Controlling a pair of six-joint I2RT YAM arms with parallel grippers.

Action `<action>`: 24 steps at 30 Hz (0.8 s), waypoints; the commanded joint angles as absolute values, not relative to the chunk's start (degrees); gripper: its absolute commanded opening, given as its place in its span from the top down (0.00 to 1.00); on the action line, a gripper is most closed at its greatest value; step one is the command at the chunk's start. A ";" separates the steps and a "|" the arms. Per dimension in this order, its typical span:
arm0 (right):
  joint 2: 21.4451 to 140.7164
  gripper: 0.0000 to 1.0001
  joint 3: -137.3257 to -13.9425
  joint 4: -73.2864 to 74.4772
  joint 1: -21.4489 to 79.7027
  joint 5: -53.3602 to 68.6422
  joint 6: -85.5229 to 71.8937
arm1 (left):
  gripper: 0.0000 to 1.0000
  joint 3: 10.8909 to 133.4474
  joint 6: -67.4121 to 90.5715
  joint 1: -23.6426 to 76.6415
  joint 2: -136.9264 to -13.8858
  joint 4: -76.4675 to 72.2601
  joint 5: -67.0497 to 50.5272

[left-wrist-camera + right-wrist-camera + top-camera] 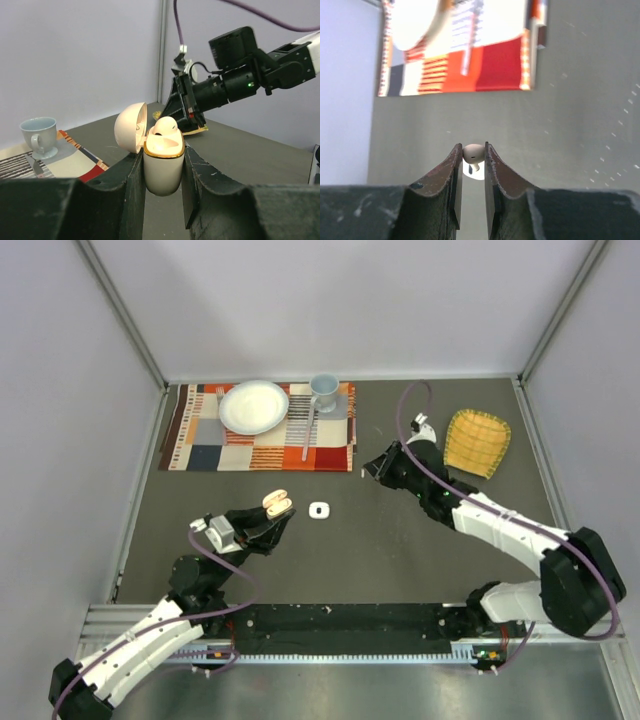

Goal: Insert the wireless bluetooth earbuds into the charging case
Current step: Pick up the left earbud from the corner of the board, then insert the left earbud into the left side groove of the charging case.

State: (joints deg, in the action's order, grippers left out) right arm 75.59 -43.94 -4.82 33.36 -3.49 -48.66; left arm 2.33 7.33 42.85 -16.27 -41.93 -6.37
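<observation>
Top view: my left end effector [274, 516] is pinching the open charging case [278, 505] left of centre above the tabletop [400, 560]. My right end effector [373, 469] is hovering right of centre.

Left wrist view: the cream case is sitting clamped at lower centre, its lid [130, 127] hinged back and one earbud [165, 127] seated inside.

Right wrist view: my right fingers are pinching a second earbud [473, 152] at lower centre; it is small and cream, stem downward.

I judge the second insertion is in hand. Next calls for aligning that stem over the free socket.
</observation>
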 commanded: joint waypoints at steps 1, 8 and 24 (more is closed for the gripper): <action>69.71 1.00 -42.98 -15.29 37.95 -8.08 -41.23 | 1.00 -1.93 7.38 42.80 -16.00 -43.59 -6.42; 62.76 1.00 -43.50 -18.28 48.24 -16.60 -29.98 | 1.00 -2.02 8.00 42.80 -16.26 -43.77 -6.50; 56.78 1.00 -38.50 -33.73 62.56 -23.99 -21.19 | 1.00 -2.72 9.49 42.80 -16.61 -45.35 -5.62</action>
State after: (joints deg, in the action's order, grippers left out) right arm 57.91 -38.30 -25.65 59.20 -22.76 -25.15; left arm 2.33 8.84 42.85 -16.27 -41.98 -6.31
